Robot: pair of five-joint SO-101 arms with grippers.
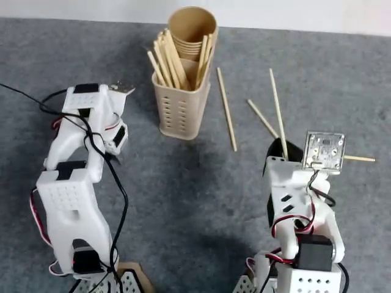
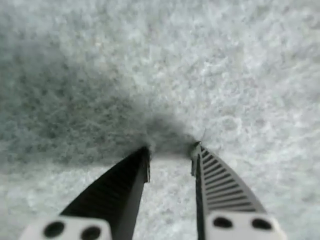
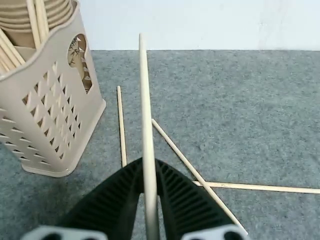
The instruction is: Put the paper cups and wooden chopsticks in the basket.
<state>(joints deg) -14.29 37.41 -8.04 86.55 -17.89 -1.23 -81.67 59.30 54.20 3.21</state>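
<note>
– Pinching one wooden chopstick (image 3: 145, 100) between its jaws, the right gripper (image 3: 148, 167) sits just beside the basket (image 3: 50, 110), where the paper cups (image 1: 192, 30) stand.
– Advice?
– Lift it clear of the rim, tip it upright, then release. Three loose chopsticks (image 1: 226, 110) lie near the basket. The left gripper (image 2: 170, 155), jaws spread, rests on the mat on the basket's other side.

Grey felt mat (image 1: 201, 207) covered the tabletop, with a fuzzy, mottled texture, lying flat. A plain white wall (image 1: 293, 12) ran along the mat's far edge and met it in a straight line; in the right wrist view the same white band stood behind the grey. A tan board corner (image 1: 138, 272) showed at the near edge of the high view, cut off by the frame, so its shape couldn't be told. Soft dark shadows lay on the mat near the middle of the high view and in the left wrist view.
</note>
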